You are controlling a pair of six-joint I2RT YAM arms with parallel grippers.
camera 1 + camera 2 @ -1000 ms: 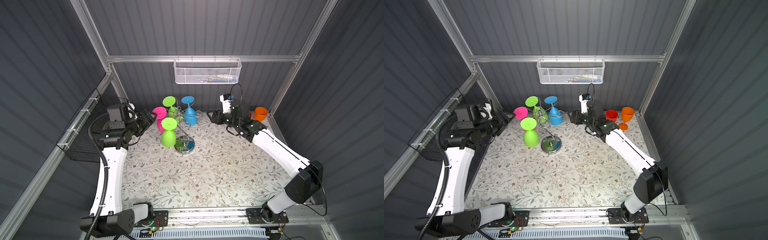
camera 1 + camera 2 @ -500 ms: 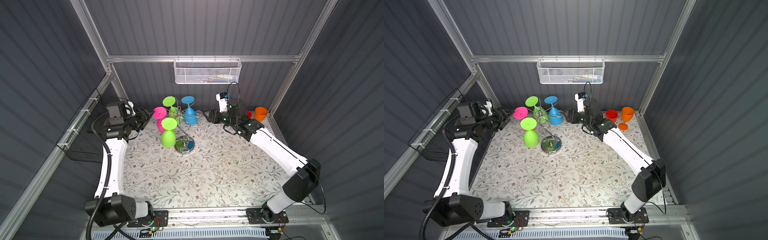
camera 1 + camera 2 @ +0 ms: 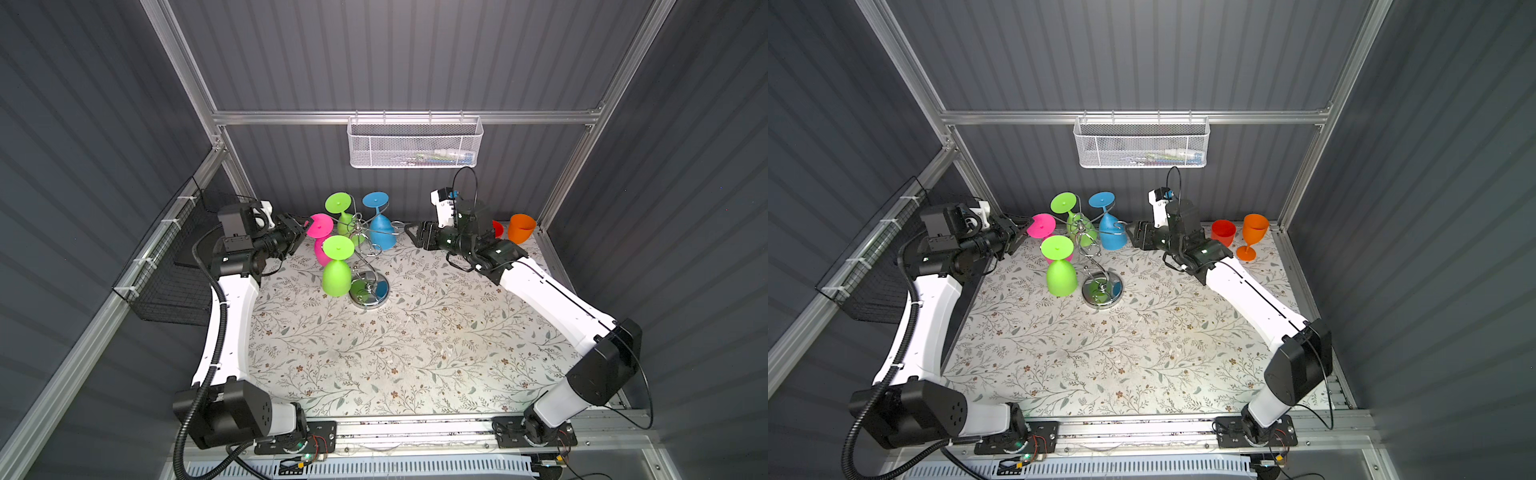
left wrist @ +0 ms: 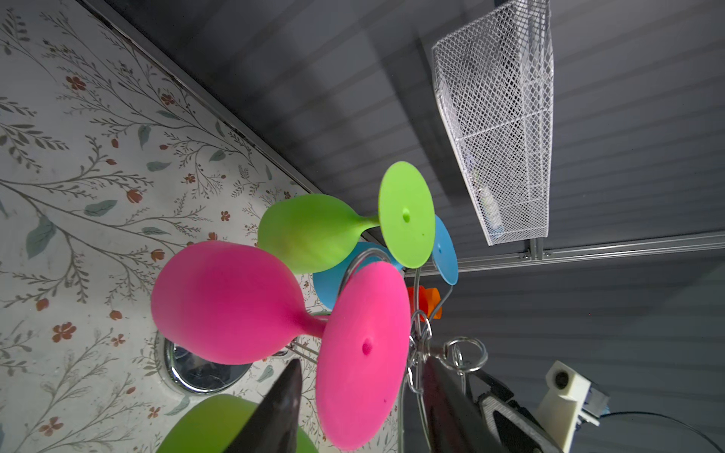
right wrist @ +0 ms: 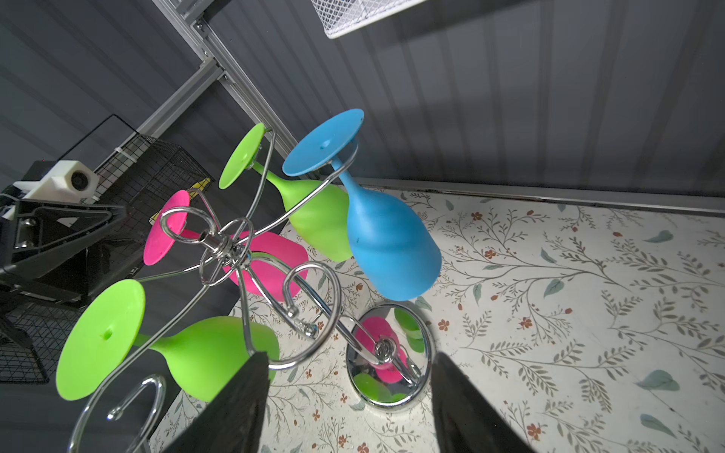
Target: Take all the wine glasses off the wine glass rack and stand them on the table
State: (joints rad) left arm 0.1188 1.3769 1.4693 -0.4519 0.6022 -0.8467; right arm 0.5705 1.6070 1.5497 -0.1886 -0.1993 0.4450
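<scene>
the wine glass rack (image 3: 369,286) is standing on the flowered worktop (image 3: 395,353) near its back edge, a little toward the left edge. four glasses are hanging upside down from its curled arms: a pink wine glass (image 3: 320,226) on the side facing the left edge, a green glass (image 3: 336,274) toward the front, another green glass (image 3: 347,222) and a blue glass (image 3: 380,232) toward the back.

the left gripper (image 3: 300,231) is reaching in level from the left edge. in the left wrist view its fingers (image 4: 282,400) are sitting on either side of the pink foot disc, spread, with a sliver of gap showing on each side, so they are not pinching it.

the right gripper (image 3: 411,237) is hovering just beside the blue glass, its fingers (image 5: 243,404) spread wide and grasping nothing.

an orange glass (image 3: 1252,232) and a red glass (image 3: 1223,232) are standing upright in the back right corner.
</scene>
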